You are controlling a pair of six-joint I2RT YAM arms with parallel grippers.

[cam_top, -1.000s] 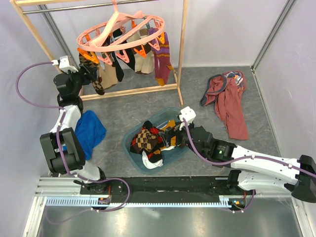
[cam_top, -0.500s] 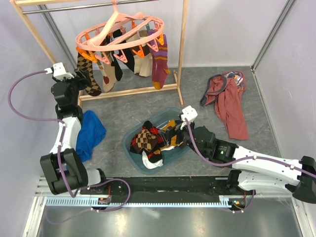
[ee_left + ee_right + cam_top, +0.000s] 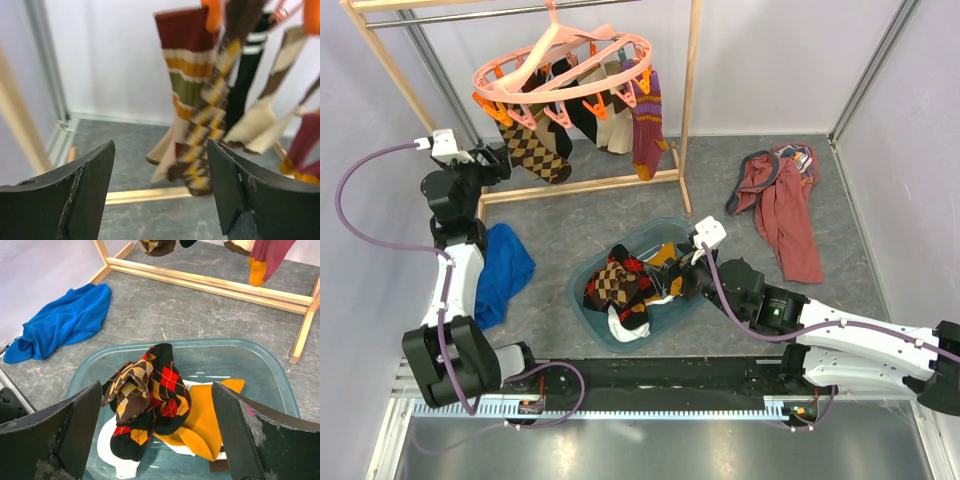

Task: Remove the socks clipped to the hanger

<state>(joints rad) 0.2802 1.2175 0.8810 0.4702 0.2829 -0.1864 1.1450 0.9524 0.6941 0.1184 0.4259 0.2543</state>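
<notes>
The salmon-pink ring hanger hangs from the rack's top bar, with several socks clipped on. A brown-yellow argyle sock slants out below it, next to black, beige and purple striped socks. My left gripper is open and empty just left of the argyle sock, which is blurred ahead of the fingers and apart from them. My right gripper is open and empty over the bin. Black-red-yellow argyle, brown argyle, mustard and white socks lie in the bin.
The clear blue bin sits mid-table. The wooden rack frame stands behind it, with its base rail on the floor. A blue cloth lies by the left arm. A maroon garment lies at the right.
My left gripper is still beside the hanging socks. The brown argyle sock has swung out to the right and the hanger has swayed. The right arm has hardly moved over the bin.
</notes>
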